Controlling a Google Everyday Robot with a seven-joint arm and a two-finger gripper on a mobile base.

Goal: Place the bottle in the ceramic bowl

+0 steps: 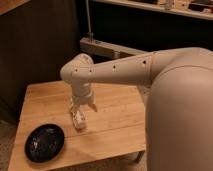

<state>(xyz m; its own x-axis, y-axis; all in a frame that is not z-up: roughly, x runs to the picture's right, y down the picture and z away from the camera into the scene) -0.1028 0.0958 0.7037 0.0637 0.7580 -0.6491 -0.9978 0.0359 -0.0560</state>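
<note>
— What takes up most of the view?
— The robot's pale arm (125, 72), bulky at the right and reaching left. Behind it are a dark panelled wall (40, 45) and a light ledge (110, 47).

— And the surface under it?
— A light wooden table (120, 125), its boards running lengthwise.

— Where's the ceramic bowl (45, 142)?
— Near the table's front left corner, black and glossy.

— The gripper (83, 111)?
— It points straight down over the left-middle of the table, right above the bottle (80, 121). It is set partly open, and grips nothing.

— So the bottle?
— Upright on the wood beneath the gripper, apart from the bowl and to its upper right.
</note>
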